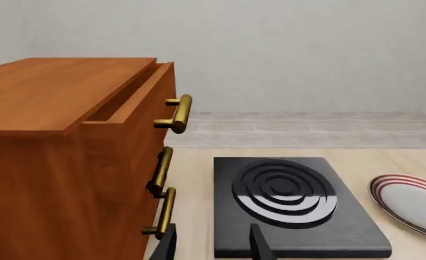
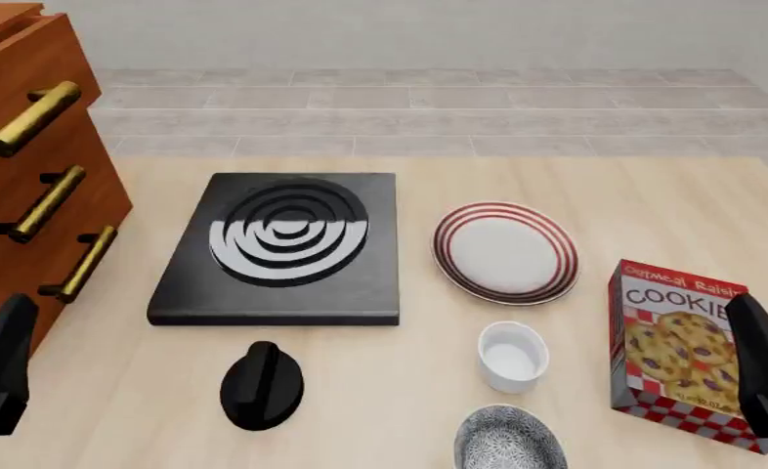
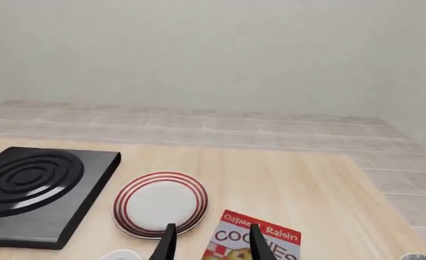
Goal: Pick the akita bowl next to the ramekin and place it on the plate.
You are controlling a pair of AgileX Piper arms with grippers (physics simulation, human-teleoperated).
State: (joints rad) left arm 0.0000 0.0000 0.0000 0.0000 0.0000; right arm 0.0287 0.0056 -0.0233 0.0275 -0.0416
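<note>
Grippers first: the right gripper shows two dark fingertips parted with nothing between them, and the left gripper is likewise spread and empty. In the front view both arms sit low at the near corners of the pale wooden table, well apart from every dish.

Nearest the right arm stands the red cookie box by the right edge. Just left of it sits the plain white glossy ramekin, and closer to the near edge, just beside the ramekin, the small speckled black-and-white akita bowl, partly cut off by the frame. Beyond the ramekin lies the round white plate with red rings, beside the black stove slab.

Judging by this, the reach has not begun; the next move calls for the right arm to swing inward and descend over the bowl's rim.
</note>
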